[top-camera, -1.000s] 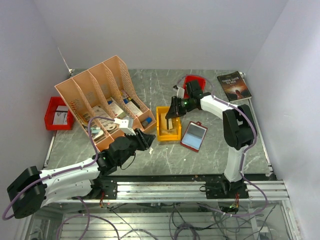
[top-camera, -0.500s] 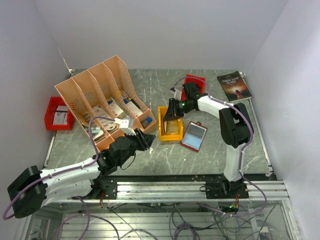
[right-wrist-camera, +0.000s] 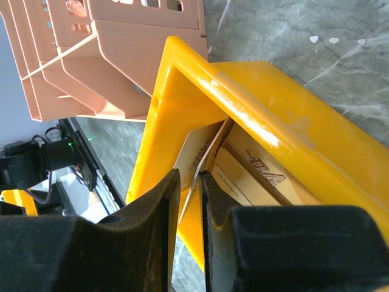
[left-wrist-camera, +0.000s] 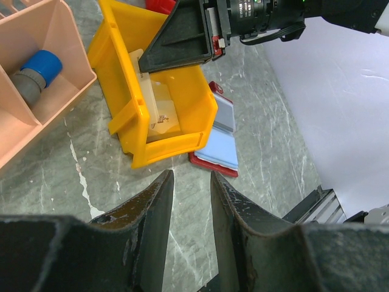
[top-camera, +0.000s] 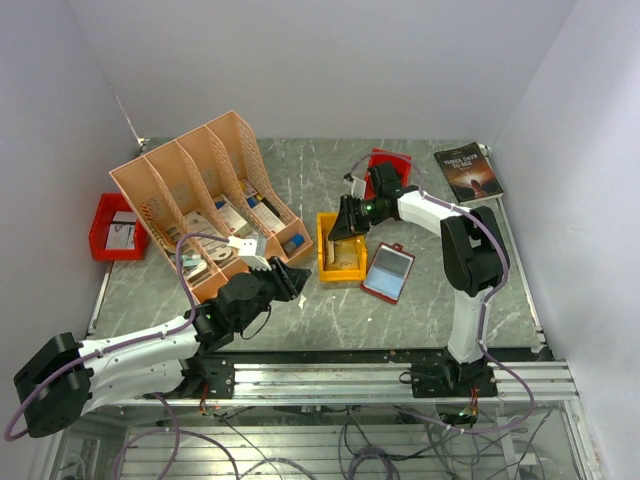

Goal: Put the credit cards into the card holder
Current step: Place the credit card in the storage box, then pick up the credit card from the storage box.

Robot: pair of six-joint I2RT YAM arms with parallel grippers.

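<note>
Some of the credit cards (right-wrist-camera: 240, 167) stand in the yellow bin (top-camera: 338, 277), edges up for pinching. The right tool (right-wrist-camera: 189, 182), narrow, straddles one, grip uncertain. The card holder (top-camera: 388, 272) lies open beside the bin.

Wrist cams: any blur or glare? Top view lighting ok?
Left wrist: yellow bin sharp, left gripper dark and slightly soft, wall at right bright. Right wrist: white glare streak on the bin's rim, right gripper close and blurred. Top external: even light, soft shadows; card holder face pale, possibly reflection.
</note>
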